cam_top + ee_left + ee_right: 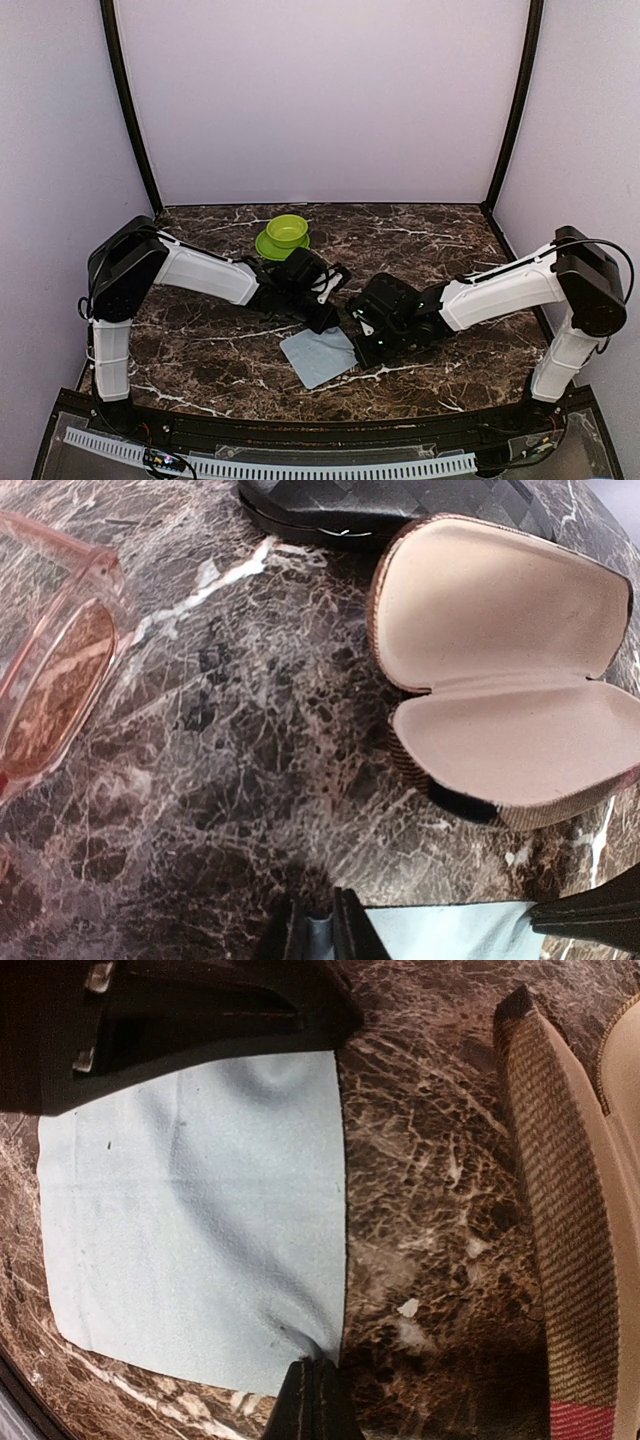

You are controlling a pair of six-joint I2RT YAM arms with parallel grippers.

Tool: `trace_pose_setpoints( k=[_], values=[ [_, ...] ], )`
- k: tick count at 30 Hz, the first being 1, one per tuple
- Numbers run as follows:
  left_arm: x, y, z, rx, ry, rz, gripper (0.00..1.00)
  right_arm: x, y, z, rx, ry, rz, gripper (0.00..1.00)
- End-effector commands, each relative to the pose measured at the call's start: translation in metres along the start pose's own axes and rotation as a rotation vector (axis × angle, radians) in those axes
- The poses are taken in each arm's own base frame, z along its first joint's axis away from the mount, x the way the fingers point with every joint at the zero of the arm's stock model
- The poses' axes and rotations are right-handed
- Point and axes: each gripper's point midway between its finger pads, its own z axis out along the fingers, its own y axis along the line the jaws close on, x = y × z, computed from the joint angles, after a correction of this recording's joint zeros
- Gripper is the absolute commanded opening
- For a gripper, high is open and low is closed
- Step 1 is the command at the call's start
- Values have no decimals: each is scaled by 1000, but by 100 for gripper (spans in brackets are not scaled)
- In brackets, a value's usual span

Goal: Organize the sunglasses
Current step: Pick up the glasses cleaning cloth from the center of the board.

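Observation:
A pair of sunglasses (50, 685) with a pink translucent frame and reddish-brown lenses lies on the marble at the left of the left wrist view. In the top view the arms hide it. A pale blue cloth (318, 356) lies flat between the two arms. My left gripper (316, 912) is closing on one corner of the cloth (455, 932), and a strip of cloth shows between its fingers. My right gripper (318, 1370) is shut on another corner of the cloth (190, 1220), which puckers there.
An open brown-striped case (505, 670) with a beige lining lies just beyond the cloth, and its outer shell (570, 1220) is behind my right gripper. A black textured case (390, 505) lies behind it. A green bowl (285, 235) stands at the back.

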Motion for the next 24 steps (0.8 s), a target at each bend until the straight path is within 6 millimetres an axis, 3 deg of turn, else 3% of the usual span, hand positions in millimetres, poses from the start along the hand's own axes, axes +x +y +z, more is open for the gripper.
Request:
trace_pose_setpoints(
  k=[1, 5, 13, 24],
  values=[
    [29, 6, 2, -34, 108, -31, 6, 6, -11, 3, 32, 22, -5, 0],
    [27, 7, -1, -49, 107, -59, 0, 1, -9, 2, 34, 16, -26, 0],
    [16, 11, -21, -87, 42, -134, 0, -17, 2, -2, 20, -5, -106, 0],
    [-3, 11, -40, -104, -54, -160, 0, -32, 2, -13, 62, -23, -179, 0]
  ],
)
